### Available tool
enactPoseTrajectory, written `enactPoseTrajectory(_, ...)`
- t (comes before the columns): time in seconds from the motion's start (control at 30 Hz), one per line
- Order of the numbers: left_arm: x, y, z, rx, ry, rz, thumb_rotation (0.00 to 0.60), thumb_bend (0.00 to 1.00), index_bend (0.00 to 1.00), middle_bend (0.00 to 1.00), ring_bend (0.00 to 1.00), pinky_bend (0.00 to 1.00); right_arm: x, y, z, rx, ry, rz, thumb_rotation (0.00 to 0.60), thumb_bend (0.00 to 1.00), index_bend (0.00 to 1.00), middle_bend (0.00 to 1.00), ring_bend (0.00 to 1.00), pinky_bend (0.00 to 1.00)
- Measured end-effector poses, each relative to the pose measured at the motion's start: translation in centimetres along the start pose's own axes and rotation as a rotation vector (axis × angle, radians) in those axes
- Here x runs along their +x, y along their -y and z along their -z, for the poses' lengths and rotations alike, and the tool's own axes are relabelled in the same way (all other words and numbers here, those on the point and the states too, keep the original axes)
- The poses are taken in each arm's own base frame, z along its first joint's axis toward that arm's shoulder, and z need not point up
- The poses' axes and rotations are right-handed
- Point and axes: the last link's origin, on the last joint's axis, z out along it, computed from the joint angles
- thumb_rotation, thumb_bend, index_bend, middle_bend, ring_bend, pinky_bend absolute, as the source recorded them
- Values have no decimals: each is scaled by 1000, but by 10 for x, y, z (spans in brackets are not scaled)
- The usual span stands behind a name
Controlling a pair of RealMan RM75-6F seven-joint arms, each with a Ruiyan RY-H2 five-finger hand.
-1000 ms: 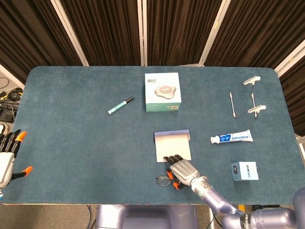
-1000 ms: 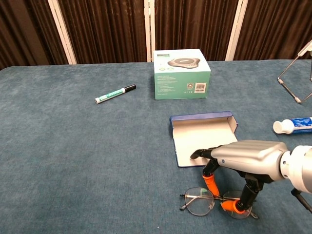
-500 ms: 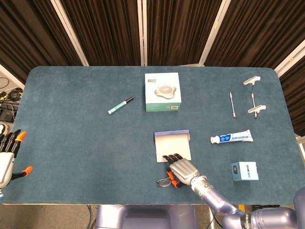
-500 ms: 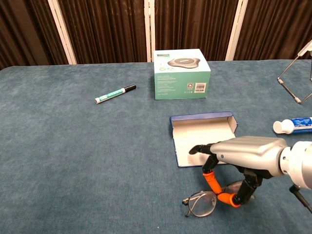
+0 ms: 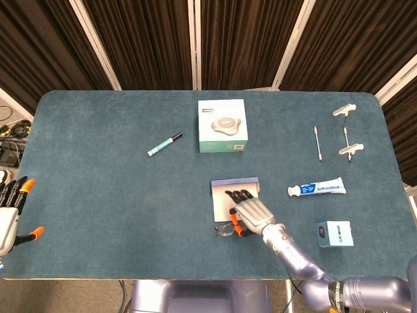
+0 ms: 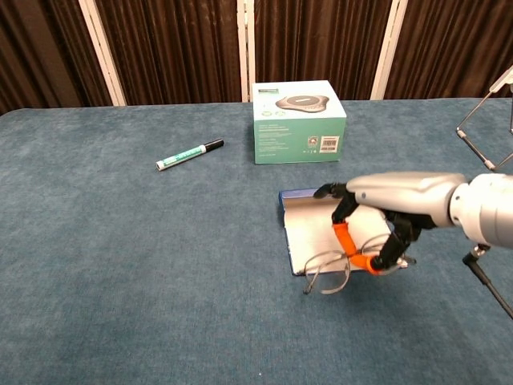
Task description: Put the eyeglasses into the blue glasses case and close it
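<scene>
The eyeglasses [image 6: 327,271] [image 5: 225,229] hang off the table, pinched in my right hand [image 6: 393,210] [image 5: 249,213]. Their thin round frame tilts over the near edge of the blue glasses case [image 6: 311,226] [image 5: 221,195], which lies open with its pale inside up. The hand hovers above the case's near right half and hides part of it. My left hand [image 5: 12,215] hovers above the table's left edge in the head view, fingers spread, holding nothing; the chest view does not show it.
A white-and-green box [image 6: 298,120] stands behind the case. A green marker [image 6: 189,154] lies to the left. A toothpaste tube [image 5: 316,188], a small blue box [image 5: 335,233] and a metal stand [image 5: 336,134] sit on the right side.
My right hand closed on the eyeglasses, lifted them off the cloth and carried them away from the table's front edge, over the open case. The left hand stayed still.
</scene>
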Motion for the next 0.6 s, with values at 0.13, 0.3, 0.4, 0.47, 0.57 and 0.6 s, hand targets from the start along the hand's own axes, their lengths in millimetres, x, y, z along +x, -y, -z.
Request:
enactPoseTrajectory(0.13, 0, 1, -1, 5, 1, 5, 600, 0, 0, 0, 0, 0, 8, -11, -14, -46, -36, -12, 600, 387, 644, 14, 0, 0)
enactPoseTrajectory(0.3, 0, 2, -2, 10, 6, 6, 600, 0, 0, 0, 0, 0, 13, -15, -30, -76, -77, -13, 600, 388, 644, 22, 0, 0)
enactPoseTrajectory(0.4, -1, 3, -3, 13, 13, 7, 600, 0, 0, 0, 0, 0, 15, -15, -40, -93, -102, -4, 600, 388, 644, 22, 0, 0)
enactPoseTrajectory(0.47, -1, 3, -4, 14, 14, 7, 600, 0, 0, 0, 0, 0, 14, -13, -47, -102, -114, -7, 600, 388, 644, 22, 0, 0)
enactPoseTrajectory(0.57, -1, 4, -4, 19, 14, 8, 600, 0, 0, 0, 0, 0, 15, -10, -54, -112, -124, -13, 600, 389, 645, 22, 0, 0)
enactPoseTrajectory(0.6, -1, 5, -5, 20, 14, 10, 600, 0, 0, 0, 0, 0, 15, -10, -56, -114, -127, -13, 600, 389, 645, 22, 0, 0)
